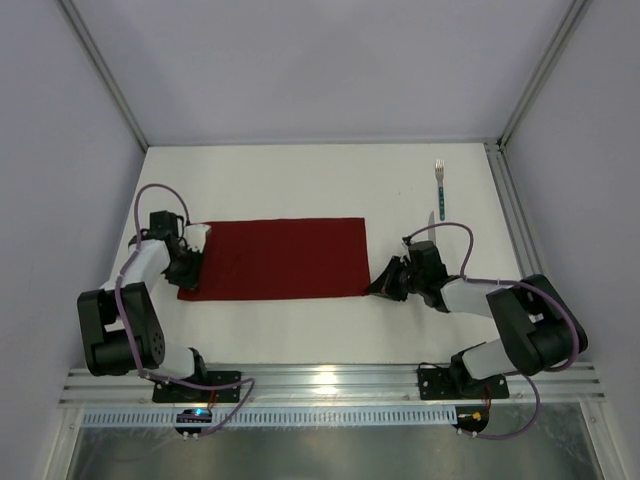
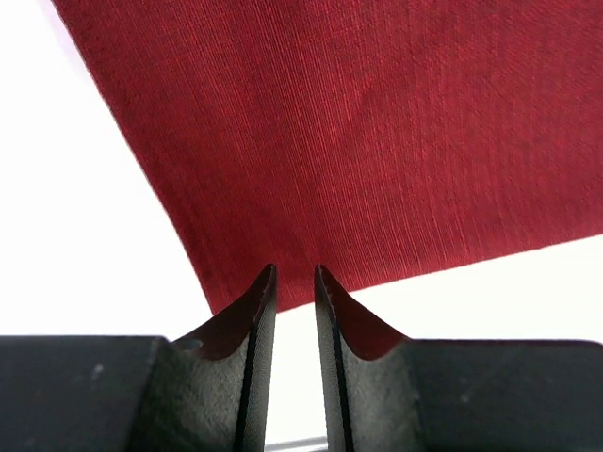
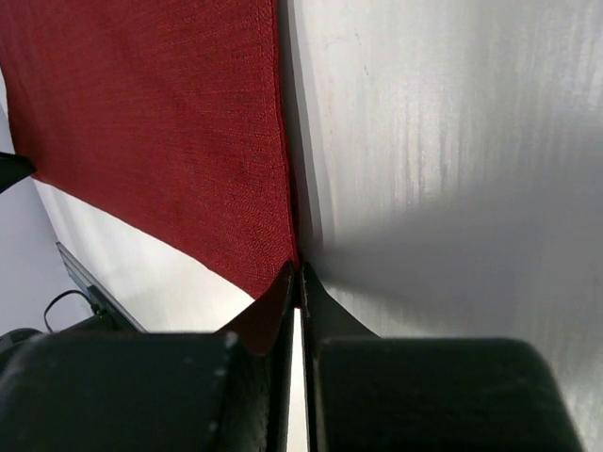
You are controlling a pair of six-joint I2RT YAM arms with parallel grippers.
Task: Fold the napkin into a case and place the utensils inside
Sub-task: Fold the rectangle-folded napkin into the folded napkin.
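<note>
Mid-fold on the napkin (image 1: 275, 258): flat on the table (image 1: 300, 180) as a wide dark red rectangle, long axis running left to right, not yet narrowed into a case.

At its near-left corner, the left gripper (image 2: 294, 273): spread by only a narrow slit, tips right at the corner's point, with white tabletop visible through the gap. Probably not gripping anything.

At its near-right corner, the right gripper (image 3: 300, 268): pressed together, tips meeting exactly where the cloth's right edge and near edge converge. Apparently nipping that corner, though only a sliver of fabric at most.

Judged from this, next comes carrying the 2 near corners away from the bases toward the far edge, folding across the short axis to slim the strip. Calls for a firm pinch on the left first, then an even lift on both sides. Otherwise risks a skewed crease, or a corner slipping out.

Far right, well apart from the cloth: the fork (image 1: 439, 185), tines toward the back wall, teal handle pointing at the right arm. Much nearer that arm than the left. Just beside the handle, a small silver sliver (image 1: 431, 215), perhaps the knife, mostly hidden behind the arm's cable; cannot tell.

In the way of the fold: only the 2 wrists themselves, low over the corners.
</note>
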